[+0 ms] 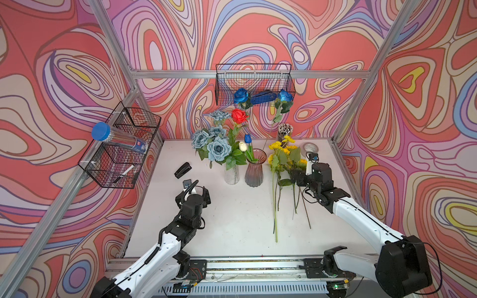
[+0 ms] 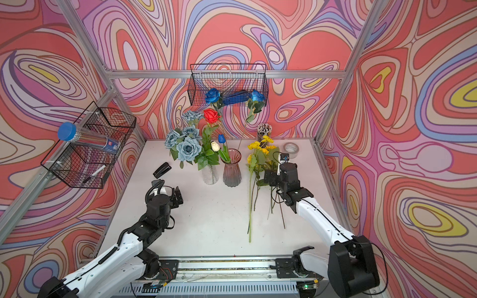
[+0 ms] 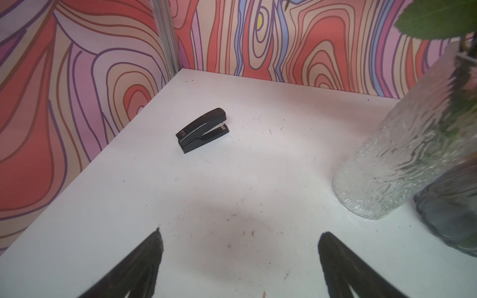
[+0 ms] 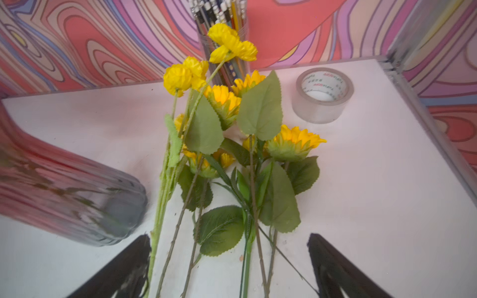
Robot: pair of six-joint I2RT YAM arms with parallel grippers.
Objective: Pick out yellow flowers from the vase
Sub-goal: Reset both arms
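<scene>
Beside the pink vase, flat on the table: yellow flowers, loose pile, none visibly left inside it. Well above their stems, right gripper, jaws spread wide, empty; left gripper likewise released, well apart. Likely trouble on lifting away: snagging a leaf, dragging the pile, or clipping the vase sideways.

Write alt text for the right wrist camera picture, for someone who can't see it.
Yellow flowers lie in a bunch on the white table, stems pointing toward the open right gripper. A tinted glass vase stands beside them, with a tape roll and a cup of pencils beyond.
</scene>
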